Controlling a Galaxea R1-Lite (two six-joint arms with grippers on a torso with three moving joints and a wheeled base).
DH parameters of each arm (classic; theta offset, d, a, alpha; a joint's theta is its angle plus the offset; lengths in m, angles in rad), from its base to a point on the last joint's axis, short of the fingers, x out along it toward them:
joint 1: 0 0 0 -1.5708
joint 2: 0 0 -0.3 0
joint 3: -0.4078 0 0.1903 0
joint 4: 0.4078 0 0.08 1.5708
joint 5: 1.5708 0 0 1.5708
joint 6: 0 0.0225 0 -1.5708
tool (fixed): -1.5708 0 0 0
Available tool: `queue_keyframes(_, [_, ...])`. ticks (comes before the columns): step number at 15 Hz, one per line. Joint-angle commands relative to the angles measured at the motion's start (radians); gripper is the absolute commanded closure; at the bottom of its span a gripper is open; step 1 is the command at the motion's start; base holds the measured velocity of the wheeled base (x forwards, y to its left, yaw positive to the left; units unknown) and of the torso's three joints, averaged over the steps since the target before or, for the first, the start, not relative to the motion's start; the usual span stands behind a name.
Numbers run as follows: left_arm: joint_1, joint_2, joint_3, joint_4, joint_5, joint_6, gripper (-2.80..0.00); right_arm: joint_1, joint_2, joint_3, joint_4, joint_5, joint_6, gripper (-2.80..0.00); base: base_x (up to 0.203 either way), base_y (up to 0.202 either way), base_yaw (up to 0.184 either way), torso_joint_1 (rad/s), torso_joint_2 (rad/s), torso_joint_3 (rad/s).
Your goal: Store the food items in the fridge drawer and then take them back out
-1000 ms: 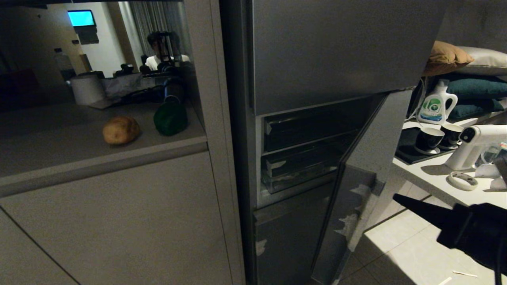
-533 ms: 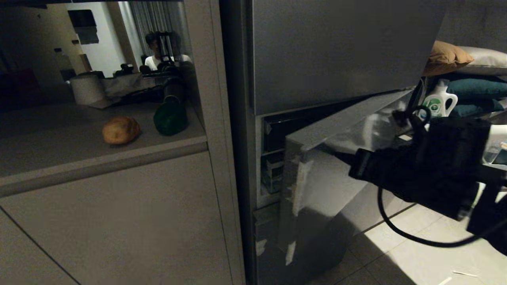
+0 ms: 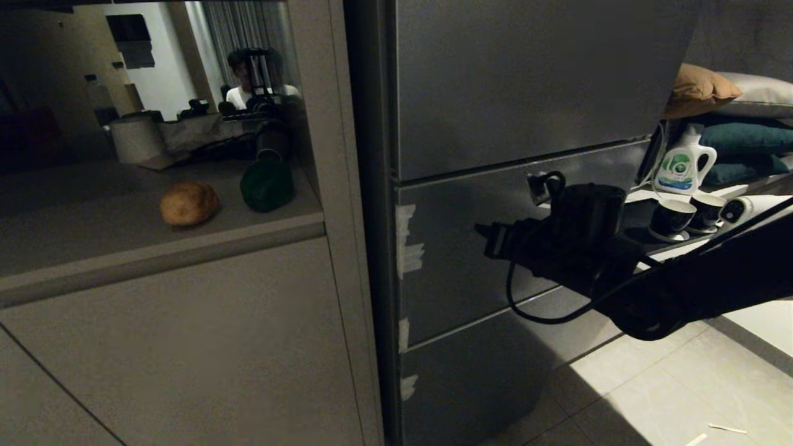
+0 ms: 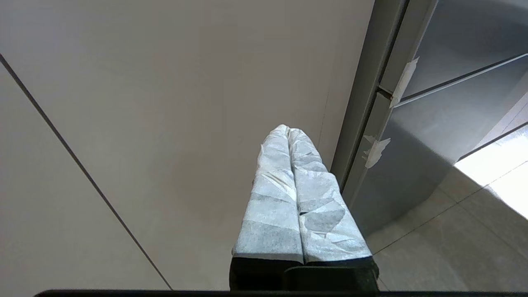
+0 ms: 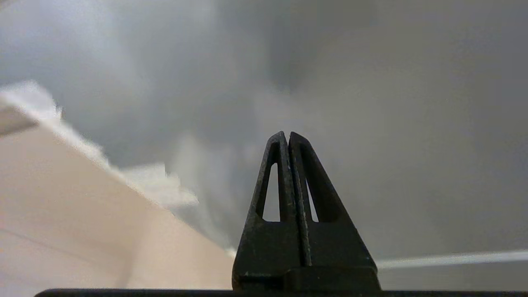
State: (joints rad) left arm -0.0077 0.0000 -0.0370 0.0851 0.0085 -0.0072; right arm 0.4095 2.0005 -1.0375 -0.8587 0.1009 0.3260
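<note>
- Your right gripper (image 3: 484,234) is up against the grey middle door (image 3: 471,248) of the fridge (image 3: 514,87); the fingers are pressed together with nothing between them, as the right wrist view shows.
- That door sits flush with the ones above and below, so the fridge drawer is hidden from you.
- Your left gripper (image 4: 288,131) hangs low by the beige cabinet front (image 4: 165,103), its white-wrapped fingers (image 4: 272,198) pressed together, holding nothing.
- The food items are out on the counter (image 3: 93,223) to the left: the brown potato (image 3: 189,202) and the green pepper (image 3: 267,184), near each other but not touching.
- Torn white tape strips (image 3: 409,241) mark the fridge's left edge.
- On the right, a white detergent bottle (image 3: 683,162) has a green and blue label; you can't read its writing.
- Two dark cups (image 3: 673,218) stand just in front of it.
</note>
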Motion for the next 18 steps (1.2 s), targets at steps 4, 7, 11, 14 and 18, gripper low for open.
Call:
queue_keyframes(4, [0.000,0.000,0.000,0.001,0.001,0.000,0.00,-0.024,-0.316,0.240,-0.008,-0.001,0.000,0.00,0.000,0.000,0.000,0.000,0.00,0.000])
queue_keyframes(7, [0.000,0.000,0.000,0.001,0.001,0.000,0.00,-0.042,-0.605,0.445,-0.006,-0.015,-0.033,0.00,0.000,0.000,0.000,0.000,0.00,0.000])
queue_keyframes(11, [0.000,0.000,0.000,0.001,0.001,0.000,0.00,-0.129,-0.987,0.740,0.004,-0.127,-0.170,0.00,0.000,0.000,0.000,0.000,0.00,0.000])
queue_keyframes(14, [0.000,0.000,0.000,0.001,0.001,0.000,0.00,-0.189,-1.220,0.831,0.123,-0.279,-0.254,0.00,0.000,0.000,0.000,0.000,0.00,0.000])
queue_keyframes(18, [0.000,0.000,0.000,0.001,0.001,0.000,0.00,-0.340,-1.417,0.978,0.319,-0.236,-0.318,0.00,0.000,0.000,0.000,0.000,0.00,0.000])
